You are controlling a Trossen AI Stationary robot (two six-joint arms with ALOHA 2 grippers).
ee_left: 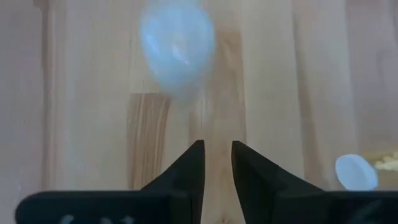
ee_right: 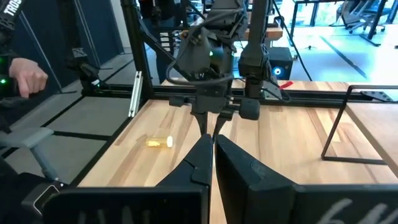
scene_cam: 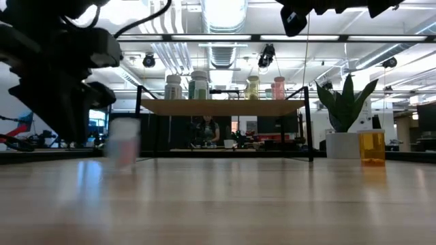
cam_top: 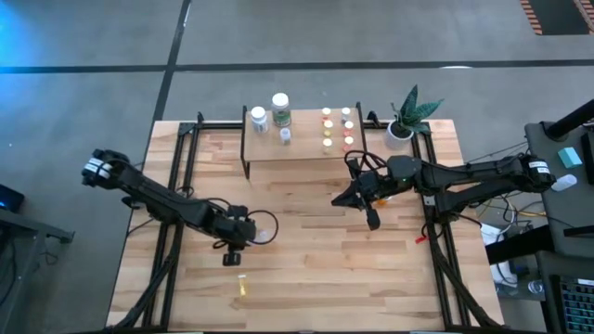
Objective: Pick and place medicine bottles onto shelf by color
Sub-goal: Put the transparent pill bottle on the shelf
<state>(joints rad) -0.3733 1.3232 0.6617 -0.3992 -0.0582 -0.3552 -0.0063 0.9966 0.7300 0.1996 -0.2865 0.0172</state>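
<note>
The table [cam_top: 306, 241] is pale wood in long planks of mixed tan and honey tones, and the shelf [cam_top: 306, 148] has the same light wood top on thin black legs. On it stand white-capped medicine bottles [cam_top: 336, 128] with yellow and orange-red bodies beside larger white ones [cam_top: 259, 118], with a green-leaved plant in a white pot [cam_top: 400, 133] nearby. Just ahead of the black left gripper [cam_top: 233, 257] lies a yellow bottle [cam_top: 242, 288] with a white cap, and the right gripper [cam_top: 371, 218] is equally dark.
</note>
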